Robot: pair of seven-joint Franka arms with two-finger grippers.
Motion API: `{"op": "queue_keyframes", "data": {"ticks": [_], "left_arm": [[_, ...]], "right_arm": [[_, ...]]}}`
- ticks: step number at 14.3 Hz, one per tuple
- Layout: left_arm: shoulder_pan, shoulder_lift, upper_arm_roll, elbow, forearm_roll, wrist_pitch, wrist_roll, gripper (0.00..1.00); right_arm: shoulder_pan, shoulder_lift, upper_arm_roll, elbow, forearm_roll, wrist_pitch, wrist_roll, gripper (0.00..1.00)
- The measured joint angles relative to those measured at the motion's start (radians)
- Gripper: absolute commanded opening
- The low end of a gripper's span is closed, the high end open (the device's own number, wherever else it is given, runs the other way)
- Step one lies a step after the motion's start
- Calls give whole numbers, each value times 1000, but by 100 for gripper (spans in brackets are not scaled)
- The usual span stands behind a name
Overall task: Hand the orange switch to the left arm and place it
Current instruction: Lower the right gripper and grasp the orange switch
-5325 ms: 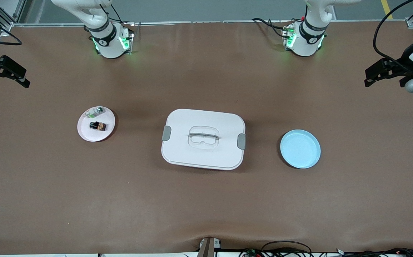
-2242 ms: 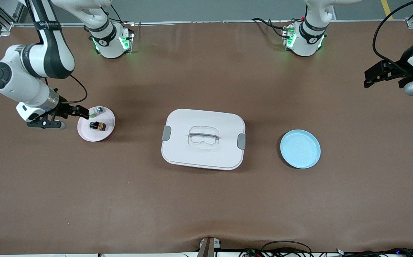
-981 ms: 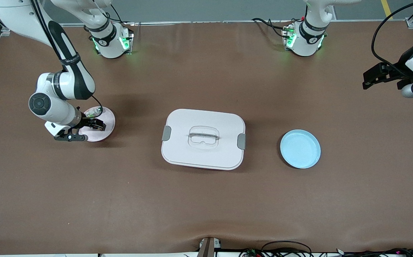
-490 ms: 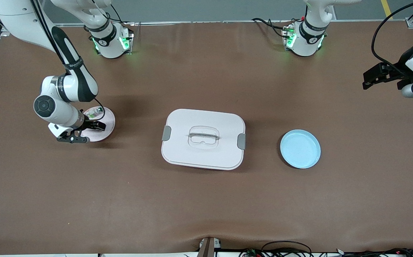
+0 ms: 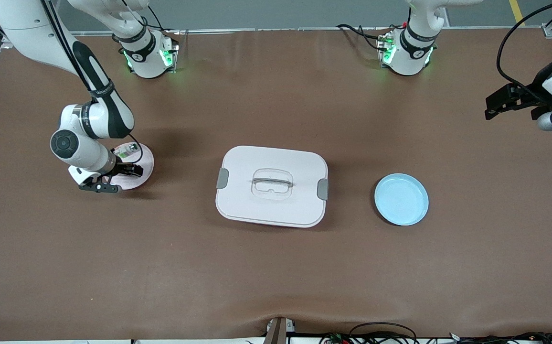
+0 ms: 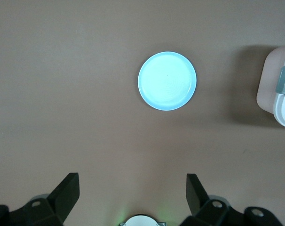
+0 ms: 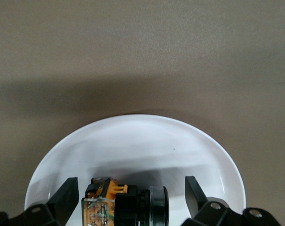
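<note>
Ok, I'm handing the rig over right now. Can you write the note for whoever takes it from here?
Right hand: open, low over the pink plate, fingers either side of the orange switch, not closed on it.
Left hand: open, waiting up at its own end of the table, away from the blue plate.
Box: closed, mid-table, between the two plates.
A white-and-green piece also lies on the pink plate.
Done: right arm lined up on the switch.
Left: grasp, lift, pass to the left hand clear of the box; the empty blue plate is probably the drop spot.

Brown table (image 5: 276, 267), grey floor (image 5: 281, 14), cables (image 5: 381, 329) at table edge
</note>
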Motion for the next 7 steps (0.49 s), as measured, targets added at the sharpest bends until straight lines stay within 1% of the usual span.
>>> {"op": "queue_keyframes", "data": {"ticks": [7], "left_arm": [[0, 0, 0, 2, 0, 0, 0, 100]], "right_arm": [[1, 2, 1, -23, 0, 0, 53, 100]]}}
